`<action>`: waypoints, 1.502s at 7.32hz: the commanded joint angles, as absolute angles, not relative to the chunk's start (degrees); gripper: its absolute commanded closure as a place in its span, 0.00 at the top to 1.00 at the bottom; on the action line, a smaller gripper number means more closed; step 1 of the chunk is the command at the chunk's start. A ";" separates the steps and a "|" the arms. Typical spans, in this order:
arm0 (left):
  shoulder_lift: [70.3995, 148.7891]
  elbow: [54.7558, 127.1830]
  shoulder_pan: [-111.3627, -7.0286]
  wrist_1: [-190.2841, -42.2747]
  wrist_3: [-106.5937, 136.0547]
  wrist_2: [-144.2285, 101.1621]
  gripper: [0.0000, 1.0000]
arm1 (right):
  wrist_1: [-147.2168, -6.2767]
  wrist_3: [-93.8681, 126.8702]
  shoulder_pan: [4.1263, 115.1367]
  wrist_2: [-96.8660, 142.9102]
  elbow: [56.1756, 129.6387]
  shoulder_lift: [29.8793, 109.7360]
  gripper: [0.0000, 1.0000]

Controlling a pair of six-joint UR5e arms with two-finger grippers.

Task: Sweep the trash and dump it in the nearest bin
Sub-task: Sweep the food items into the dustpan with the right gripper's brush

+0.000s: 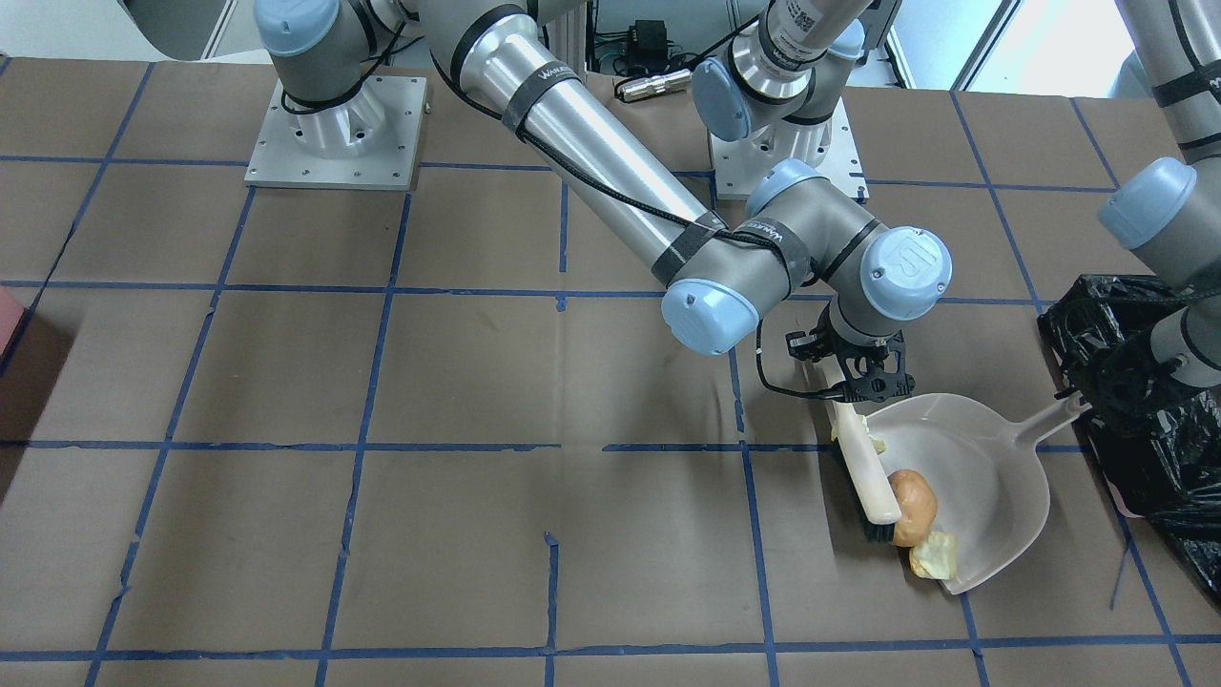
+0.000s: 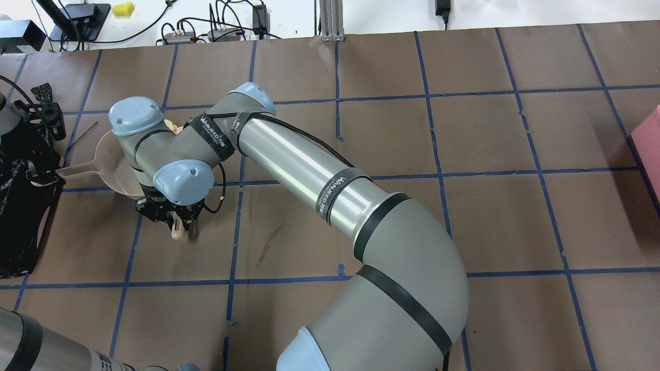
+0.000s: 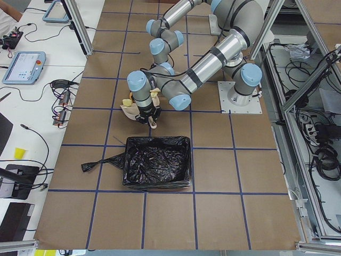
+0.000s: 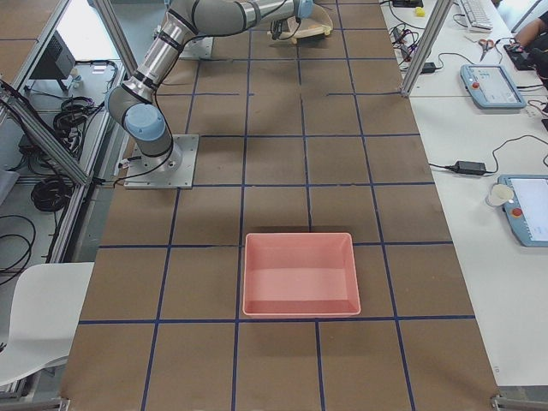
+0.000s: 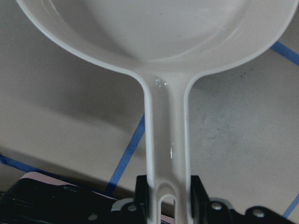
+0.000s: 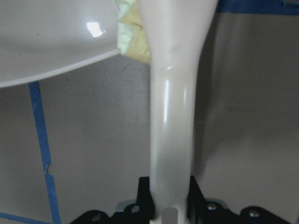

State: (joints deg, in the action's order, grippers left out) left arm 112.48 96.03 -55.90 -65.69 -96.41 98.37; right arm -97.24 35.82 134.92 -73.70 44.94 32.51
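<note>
In the front-facing view, the right gripper (image 1: 863,380), centre-right of frame, clenches the handle of a cream brush (image 1: 863,468) whose bristles touch the orange-brown lump (image 1: 916,504) at the mouth of a pale dustpan (image 1: 1002,458). A pale yellow chunk (image 1: 870,442) lies beside the brush; a crusted bread chunk (image 1: 935,556) sits on the pan's lip. At far right, the left gripper (image 1: 1085,405) grasps the pan's handle beside the black-lined bin (image 1: 1164,477).

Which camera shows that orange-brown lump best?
The front-facing view: the orange-brown lump lies in plain sight at the dustpan's mouth, beside the brush. Overhead, the right arm hides it; side views are too distant; wrist views miss it.
</note>
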 commanded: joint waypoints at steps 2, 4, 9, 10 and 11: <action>113.20 95.98 -55.90 -65.74 -95.89 98.09 0.00 | -98.42 24.29 134.91 -74.97 44.82 33.14 0.02; 113.29 96.06 -55.90 -66.09 -95.71 97.82 0.00 | -104.13 22.32 134.91 -74.88 44.74 33.13 0.02; 114.69 96.15 -55.03 -66.18 -95.97 92.32 0.00 | -102.25 31.01 131.85 -70.86 45.09 37.60 0.03; 114.44 96.15 -54.76 -66.53 -95.98 92.02 0.00 | -99.26 35.20 130.01 -69.88 45.44 38.49 0.03; 114.43 96.07 -53.97 -67.32 -95.89 90.80 0.00 | -98.27 42.47 129.64 -68.31 45.53 38.06 0.04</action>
